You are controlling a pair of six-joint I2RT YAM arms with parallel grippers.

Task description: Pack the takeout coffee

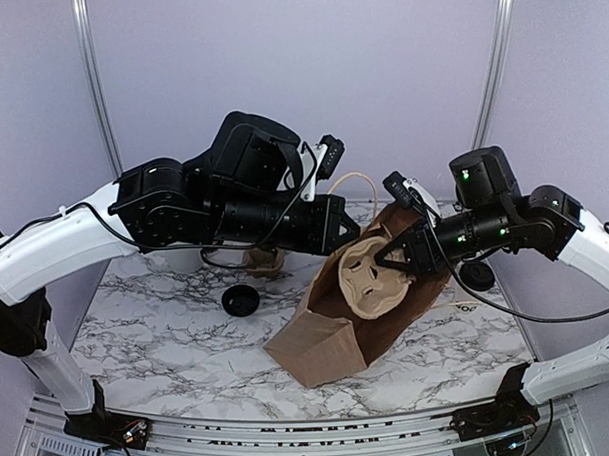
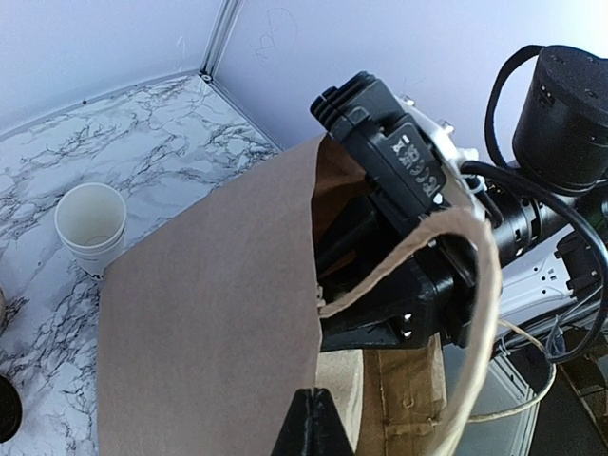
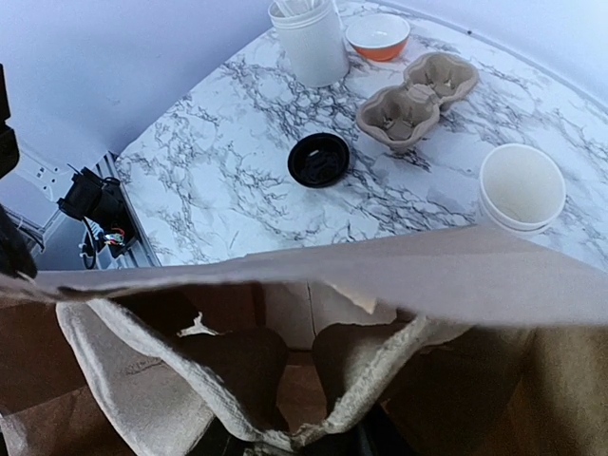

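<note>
Top external view: nearest me, the paper bag [image 1: 324, 347] lies tipped over with its mouth raised. The left gripper [image 1: 350, 231] is pinched tight on the upper rim, I'd say to hold it open. The right gripper [image 1: 403, 253] is at a pulp tray [image 1: 371, 281] in the mouth; whether it grips, I cannot tell. The lidded coffee I cannot find; a dark round shape [image 1: 476, 275] by the right arm might be it. Beyond lie the marble table [image 1: 158, 323] and lilac walls [image 1: 278, 49].

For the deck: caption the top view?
Left gripper pinches the rim of the paper bag; right gripper meets the pulp cup carrier in its mouth.
</note>
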